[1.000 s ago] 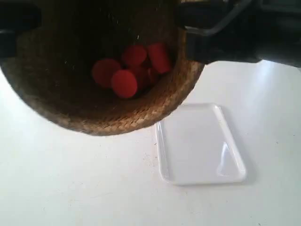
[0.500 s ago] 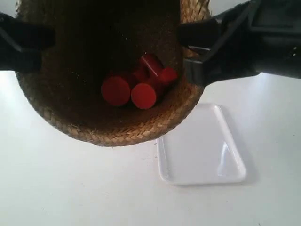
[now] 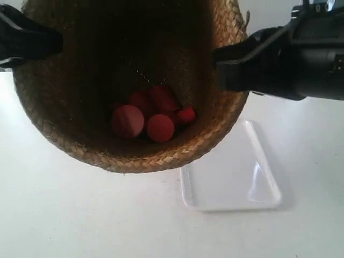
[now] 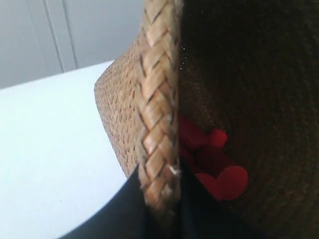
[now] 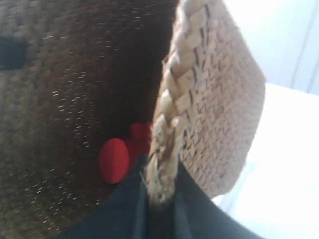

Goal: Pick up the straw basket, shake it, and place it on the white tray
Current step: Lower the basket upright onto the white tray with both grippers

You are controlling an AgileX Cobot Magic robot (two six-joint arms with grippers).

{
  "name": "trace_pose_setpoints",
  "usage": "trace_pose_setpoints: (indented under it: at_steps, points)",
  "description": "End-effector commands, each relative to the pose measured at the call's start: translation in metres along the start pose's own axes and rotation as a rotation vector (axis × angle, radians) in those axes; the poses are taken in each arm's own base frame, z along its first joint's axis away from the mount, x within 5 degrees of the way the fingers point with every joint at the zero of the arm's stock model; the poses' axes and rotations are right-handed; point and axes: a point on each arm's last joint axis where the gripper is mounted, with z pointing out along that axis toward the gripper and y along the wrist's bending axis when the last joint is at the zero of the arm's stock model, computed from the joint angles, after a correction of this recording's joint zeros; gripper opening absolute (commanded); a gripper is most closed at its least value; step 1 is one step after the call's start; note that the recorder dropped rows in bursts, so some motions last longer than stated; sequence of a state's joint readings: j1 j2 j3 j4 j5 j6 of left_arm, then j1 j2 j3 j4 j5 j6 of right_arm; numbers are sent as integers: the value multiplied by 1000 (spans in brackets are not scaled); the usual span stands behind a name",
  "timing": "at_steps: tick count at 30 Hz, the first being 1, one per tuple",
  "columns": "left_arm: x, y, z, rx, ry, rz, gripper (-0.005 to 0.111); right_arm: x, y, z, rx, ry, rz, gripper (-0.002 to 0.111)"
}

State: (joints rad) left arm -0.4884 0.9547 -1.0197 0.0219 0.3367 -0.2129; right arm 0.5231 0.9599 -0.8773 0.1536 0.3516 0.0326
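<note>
Contact: left end effector (image 4: 162, 196) is clamping shut on the braided rim of the straw basket (image 3: 134, 156), one black finger on each face. Right end effector (image 5: 160, 186) is pinching the opposite rim likewise. Basket is hanging tilted over the table (image 3: 64, 215), its coarse woven wall covering one corner of the glossy white tray (image 3: 231, 177). Round red pieces (image 3: 145, 118) are lying in its dark interior.

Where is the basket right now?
In the exterior view the basket fills the upper left and centre, its rim clamped by the left gripper and right gripper, its near edge hiding a corner of the tray.
</note>
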Motion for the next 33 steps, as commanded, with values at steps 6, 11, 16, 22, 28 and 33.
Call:
trace_pose_setpoints:
  at_steps: [6, 11, 16, 22, 28, 33]
  points:
    - [-11, 0, 61, -53, 328, -131, 0, -16, -51, 14, 294, 264, 96, 0]
    - [-39, -5, 68, -36, 315, -158, 0, -37, -68, 7, 389, 360, 112, 0]
    - [-55, -9, 83, -6, 316, -198, 0, -56, -80, -1, 437, 417, 103, 0]
    - [-52, -23, 111, 52, 399, -212, 0, -52, -91, 3, 454, 560, 94, 0]
    - [-45, -38, 138, 72, 449, -192, 0, -47, -105, 9, 478, 606, 97, 0]
    - [-37, -39, 161, 61, 491, -190, 0, -38, -124, 17, 490, 691, 82, 0]
